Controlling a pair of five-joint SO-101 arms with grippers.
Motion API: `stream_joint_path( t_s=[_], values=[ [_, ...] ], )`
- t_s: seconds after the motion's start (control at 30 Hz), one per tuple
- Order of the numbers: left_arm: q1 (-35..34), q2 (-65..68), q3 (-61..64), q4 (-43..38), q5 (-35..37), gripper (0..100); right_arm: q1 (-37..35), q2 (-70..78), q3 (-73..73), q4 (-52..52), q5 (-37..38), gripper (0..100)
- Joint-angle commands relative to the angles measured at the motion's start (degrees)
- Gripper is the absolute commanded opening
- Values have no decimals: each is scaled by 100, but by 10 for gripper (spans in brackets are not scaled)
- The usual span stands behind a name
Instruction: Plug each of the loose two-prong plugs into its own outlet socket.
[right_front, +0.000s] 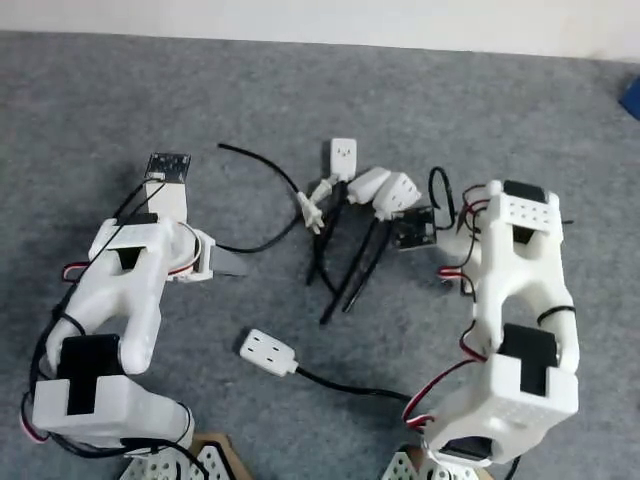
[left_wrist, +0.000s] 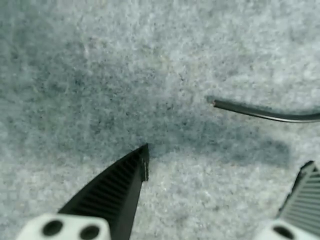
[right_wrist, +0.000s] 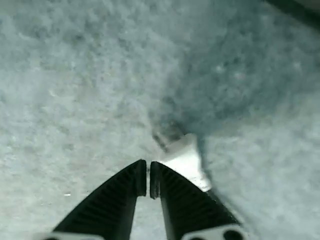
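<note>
Found the left gripper (left_wrist: 227, 156) at the left of the grey carpet (right_front: 110, 100), jaws spread wide and holding nothing, low over the pile with the cut end of a black cord (left_wrist: 260, 113) just past its tips. Found the right gripper (right_wrist: 148, 172) at the right, jaws pressed together on nothing, a white plug (right_wrist: 186, 161) just beside 1 finger; cannot tell which plug. Logged 2 sockets at far centre, touching: left socket (right_front: 366, 183) and right socket (right_front: 399, 193), with black leads (right_front: 350, 262) trailing toward the near side. Logged the far socket (right_front: 343, 155) just far-left of them, a slim plug (right_front: 314, 208) close by on its near-left. Logged the near socket (right_front: 268, 350) between the 2 arm bases, well apart from the other sockets, its lead running right. Noted a broad stretch of carpet on the far left, bounded by a pale strip (right_front: 320, 18) along the far edge, and a blue item (right_front: 632, 96) at the far-right edge.
</note>
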Motion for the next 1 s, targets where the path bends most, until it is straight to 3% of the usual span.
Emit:
stream_joint_path(
  t_s=[0.0, 0.43, 0.67, 0.83, 0.97],
  values=[
    [-31, 13, -171, 9, 26, 435, -57, 84, -453, -418, 158, 22],
    [-22, 13, -180, 9, 26, 435, 365, 1042, -1103, -514, 229, 29],
    [22, 13, -180, 9, 18, 435, 681, 1332, -1165, -505, 211, 164],
    [22, 13, -180, 9, 18, 435, 699, 1376, -1015, -505, 220, 174],
    [22, 13, -180, 9, 18, 435, 734, 1376, -892, -479, 844, 174]
  ],
)
